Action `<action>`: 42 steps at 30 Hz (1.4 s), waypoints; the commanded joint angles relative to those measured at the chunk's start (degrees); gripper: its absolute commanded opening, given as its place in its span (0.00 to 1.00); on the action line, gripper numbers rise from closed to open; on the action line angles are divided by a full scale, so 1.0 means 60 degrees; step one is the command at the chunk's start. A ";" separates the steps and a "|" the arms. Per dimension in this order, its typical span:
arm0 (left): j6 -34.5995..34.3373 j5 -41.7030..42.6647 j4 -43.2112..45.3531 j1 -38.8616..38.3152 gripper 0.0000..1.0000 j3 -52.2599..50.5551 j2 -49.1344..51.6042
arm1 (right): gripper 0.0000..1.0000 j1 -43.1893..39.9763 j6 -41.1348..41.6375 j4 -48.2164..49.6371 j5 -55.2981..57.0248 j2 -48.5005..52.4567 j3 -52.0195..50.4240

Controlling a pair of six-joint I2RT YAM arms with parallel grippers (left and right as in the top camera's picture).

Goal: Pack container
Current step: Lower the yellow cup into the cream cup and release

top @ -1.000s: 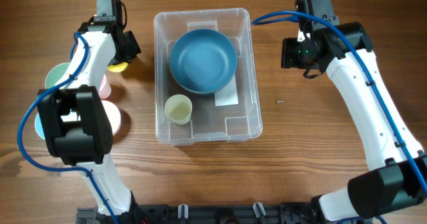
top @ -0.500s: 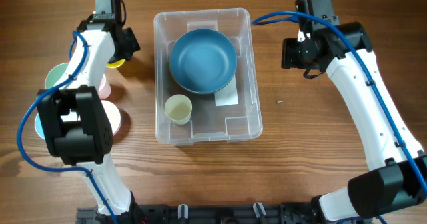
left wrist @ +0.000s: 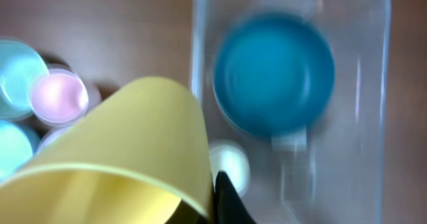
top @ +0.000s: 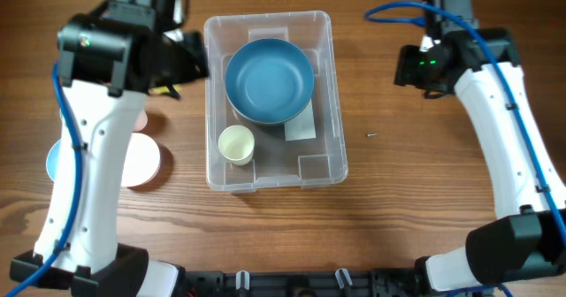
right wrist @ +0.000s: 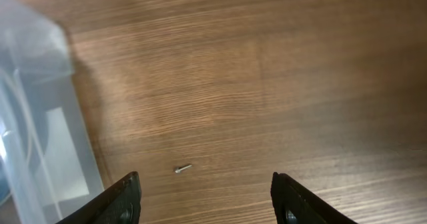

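The clear plastic container (top: 324, 160) stands mid-table. It holds a large blue bowl (top: 269, 79), a small pale yellow cup (top: 236, 144) and a white label (top: 301, 127). My left gripper (top: 187, 65) is raised at the container's left rim, shut on the wall of a yellow cup (left wrist: 120, 151). That cup fills the lower left of the blurred left wrist view, beside one dark finger (left wrist: 228, 203), with the container (left wrist: 373, 117) below. My right gripper (right wrist: 203, 197) hangs open and empty over bare wood to the right of the container (right wrist: 40, 137).
Coloured bowls lie to the left of the container: a pink one (left wrist: 59, 96), light blue ones (left wrist: 20, 71), and a white one (top: 137, 160) partly under my left arm. A small screw (top: 371, 136) lies on the table right of the container.
My left arm has lifted the yellow cup off the table and swung it right, up to the container's left rim. My right arm has drawn back slightly to the right.
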 commanded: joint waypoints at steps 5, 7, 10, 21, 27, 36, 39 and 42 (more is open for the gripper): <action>-0.0036 0.0940 -0.1683 -0.1810 0.04 -0.0138 0.0251 | 0.64 -0.0984 0.0259 -0.0102 -0.0474 -0.0098 0.0098; -0.0215 0.0943 -0.1683 -0.2237 0.04 -0.0291 0.0288 | 0.65 -0.0984 0.0262 -0.0109 -0.0477 -0.0098 0.0098; -0.0248 0.1009 -0.1450 -0.2761 0.04 -0.0856 0.0291 | 0.65 -0.0984 0.0266 -0.0113 -0.0484 -0.0098 0.0098; -0.0277 0.0794 0.0976 -0.2765 0.04 -0.4011 0.0291 | 0.65 -0.0984 0.0262 -0.0193 -0.0514 -0.0098 0.0098; -0.0266 0.0659 0.2087 -0.2353 0.04 -0.5140 0.0291 | 0.65 -0.0984 0.0262 -0.0222 -0.0514 -0.0098 0.0098; -0.0204 0.0579 0.2186 -0.2153 0.57 -0.5184 0.0291 | 0.65 -0.0984 0.0259 -0.0288 -0.0510 -0.0098 0.0098; -0.0204 0.0579 0.2186 -0.2149 0.61 -0.5180 0.0288 | 0.65 -0.0984 0.0262 -0.0284 -0.0510 -0.0098 0.0098; -0.0204 0.0572 0.2113 -0.2149 0.59 -0.5023 0.0178 | 0.65 -0.0984 0.0262 -0.0291 -0.0510 -0.0098 0.0098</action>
